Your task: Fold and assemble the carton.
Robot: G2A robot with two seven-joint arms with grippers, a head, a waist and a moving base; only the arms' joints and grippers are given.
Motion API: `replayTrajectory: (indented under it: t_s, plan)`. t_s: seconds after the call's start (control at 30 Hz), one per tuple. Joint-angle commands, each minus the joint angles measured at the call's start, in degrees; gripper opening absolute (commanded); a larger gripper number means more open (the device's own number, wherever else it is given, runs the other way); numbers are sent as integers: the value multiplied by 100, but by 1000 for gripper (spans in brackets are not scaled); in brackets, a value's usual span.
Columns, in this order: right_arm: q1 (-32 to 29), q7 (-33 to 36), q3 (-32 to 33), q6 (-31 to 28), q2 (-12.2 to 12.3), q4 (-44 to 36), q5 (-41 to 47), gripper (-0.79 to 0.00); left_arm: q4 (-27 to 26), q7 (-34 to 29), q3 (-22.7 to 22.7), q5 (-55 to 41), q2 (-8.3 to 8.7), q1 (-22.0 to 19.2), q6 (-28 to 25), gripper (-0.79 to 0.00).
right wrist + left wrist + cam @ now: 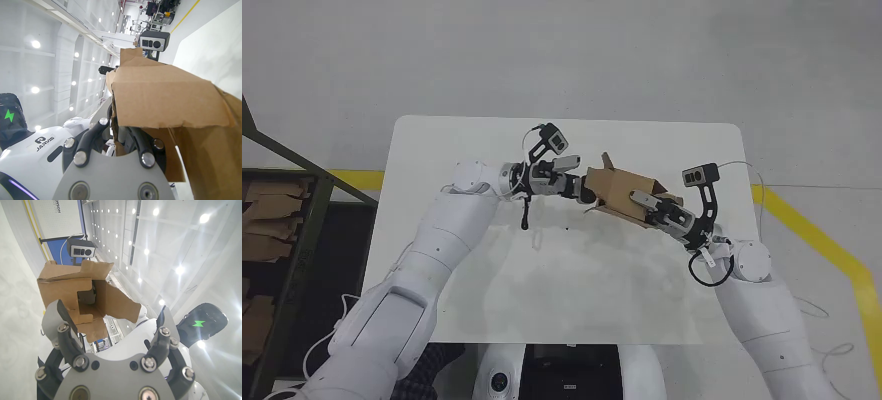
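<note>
We see the carton (pixel 620 187) half-formed with its flaps loose, held above the surface (pixel 542 290) between both arms. The right claw (pixel 644 201) grasps one wall. The left claw (pixel 577 186) stands released at its open end. A dark part (pixel 88 297) shows inside, which we cannot identify.

Carton (pixel 622 187) is matt brown cardboard; table (pixel 542 290) is smooth white.

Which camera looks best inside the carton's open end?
The left wrist view: it looks into the carton, showing flaps and hollow interior. The top view shows it small from above; the right wrist view, its outer panels.
</note>
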Motion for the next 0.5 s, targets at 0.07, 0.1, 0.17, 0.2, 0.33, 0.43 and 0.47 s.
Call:
replayTrajectory:
  t_s: [0.07, 0.1, 0.17, 0.2, 0.33, 0.43, 0.47]
  plan:
    - [6, -144, 1, 9, -7, 22, -8, -785, -56, -17, 18, 4, -13, 21, 17, 0]
    - [13, -167, -1, 16, -8, 33, -6, -785, -69, -18, 22, 19, -14, 23, 18, 0]
    - [25, -197, -6, 20, -11, 53, 0, -785, -85, -18, 19, 20, -17, 32, 18, 0]
    - [32, -209, -6, 18, -13, 61, 1, -785, -87, -18, 16, 23, -18, 34, 18, 0]
    - [50, -235, -10, 33, -15, 95, -10, -785, -87, -32, 14, 33, -23, 42, 32, 0]
    - [60, -250, -21, 33, -17, 107, -26, -785, -87, -40, 39, 45, -36, 48, 45, 0]
    - [61, -256, -26, 38, -19, 113, -29, -785, -88, -39, 51, 52, -41, 46, 49, 0]
